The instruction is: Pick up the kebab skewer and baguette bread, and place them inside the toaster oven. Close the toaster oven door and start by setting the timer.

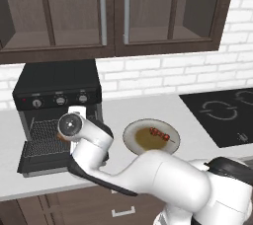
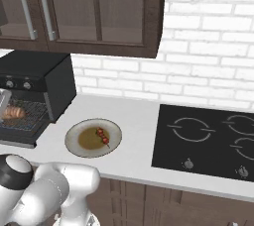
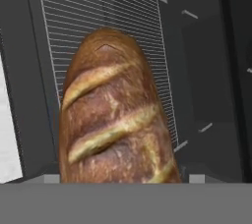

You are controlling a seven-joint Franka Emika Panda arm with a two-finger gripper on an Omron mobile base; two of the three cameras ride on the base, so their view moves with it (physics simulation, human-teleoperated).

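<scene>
I see the baguette bread (image 3: 115,115) held above the toaster oven (image 1: 57,83) rack, between my gripper's (image 3: 118,179) wide-spread jaws; arm reaches into the oven mouth.

White counter (image 2: 134,116) seen below brick wall, black toaster oven (image 1: 57,88) set at its left, round plate (image 2: 74,145) placed mid-counter, black cooktop (image 2: 208,141) apparently set flush at right
</scene>
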